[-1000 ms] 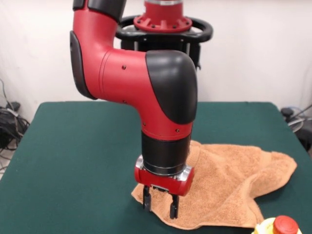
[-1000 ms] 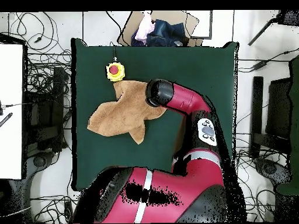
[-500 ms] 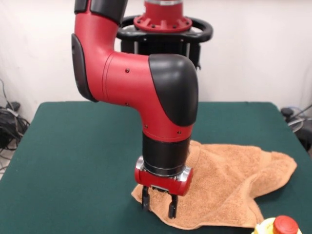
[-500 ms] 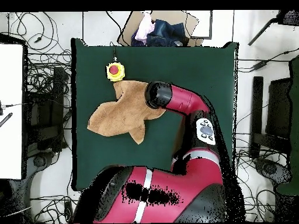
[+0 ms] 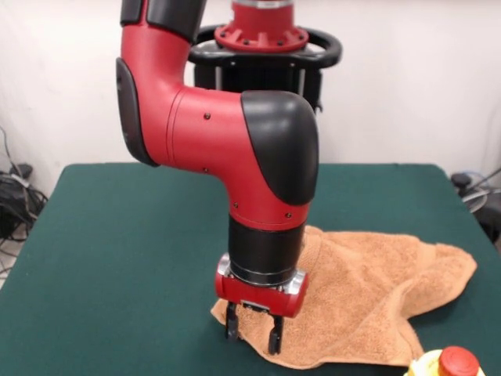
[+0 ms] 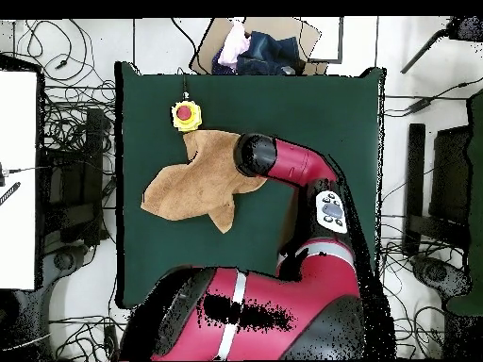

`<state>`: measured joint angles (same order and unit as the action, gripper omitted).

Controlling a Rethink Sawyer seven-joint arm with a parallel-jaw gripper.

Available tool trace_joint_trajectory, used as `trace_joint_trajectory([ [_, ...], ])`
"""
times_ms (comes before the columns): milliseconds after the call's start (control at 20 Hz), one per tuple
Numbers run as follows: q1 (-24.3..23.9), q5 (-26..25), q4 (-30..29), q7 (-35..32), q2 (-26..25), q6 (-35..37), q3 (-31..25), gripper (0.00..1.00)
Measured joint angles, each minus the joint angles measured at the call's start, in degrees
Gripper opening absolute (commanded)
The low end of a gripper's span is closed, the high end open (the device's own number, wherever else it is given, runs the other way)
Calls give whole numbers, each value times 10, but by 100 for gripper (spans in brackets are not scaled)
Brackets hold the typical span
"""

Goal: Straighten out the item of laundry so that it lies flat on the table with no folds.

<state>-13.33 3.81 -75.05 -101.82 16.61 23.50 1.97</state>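
Orange-tan terry, the towel [image 5: 368,298] lies rumpled on the green table [image 5: 117,258], just beside a yellow, red-topped button [image 5: 448,363]. Over the towel's edge, the gripper [image 5: 251,333] points down, fingers moderately parted, tips at the cloth, gripping nothing.

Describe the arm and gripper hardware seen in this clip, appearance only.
The glossy red arm has rounded black joint caps and a black cylindrical wrist. A red collar with a silver ring tops the gripper, which ends in two slim black fingers. Overhead, a grey button panel sits on the arm.
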Motion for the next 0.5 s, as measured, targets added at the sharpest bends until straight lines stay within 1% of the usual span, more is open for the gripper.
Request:
trace_joint_trajectory([
  [500,-20,0,-4,0,-1,-5,-6,100],
])
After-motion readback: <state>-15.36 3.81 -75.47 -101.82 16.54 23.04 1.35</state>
